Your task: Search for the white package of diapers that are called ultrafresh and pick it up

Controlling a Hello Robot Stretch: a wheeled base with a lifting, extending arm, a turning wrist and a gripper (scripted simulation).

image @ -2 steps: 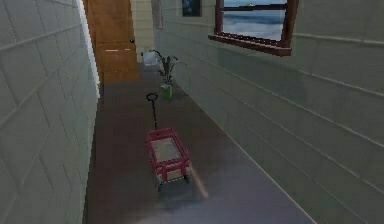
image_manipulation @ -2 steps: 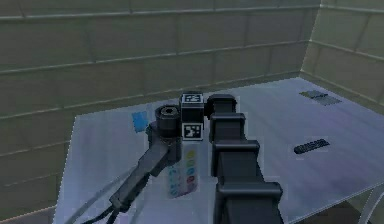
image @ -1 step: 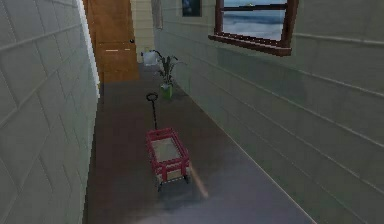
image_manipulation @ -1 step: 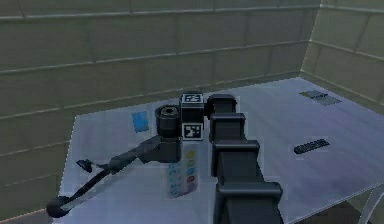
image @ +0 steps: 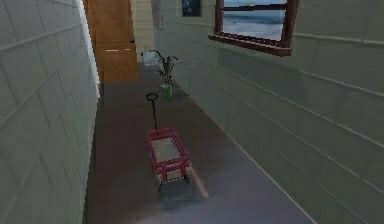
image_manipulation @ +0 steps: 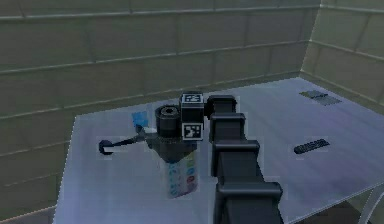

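Diapers package (image_manipulation: 181, 172) seemingly found, lift not yet made. Jaws at far end of arm (image_manipulation: 235, 165), above worktop (image_manipulation: 110, 190), thin fingers (image_manipulation: 125, 145) pointing left; spread or pressed together, cannot tell, nor whether anything held. Package pale with coloured print, upright on worktop, right at jaws, just nearer than their dark body; touching or apart, unclear. Well to the right, slim dark remote-like item (image_manipulation: 311, 147).
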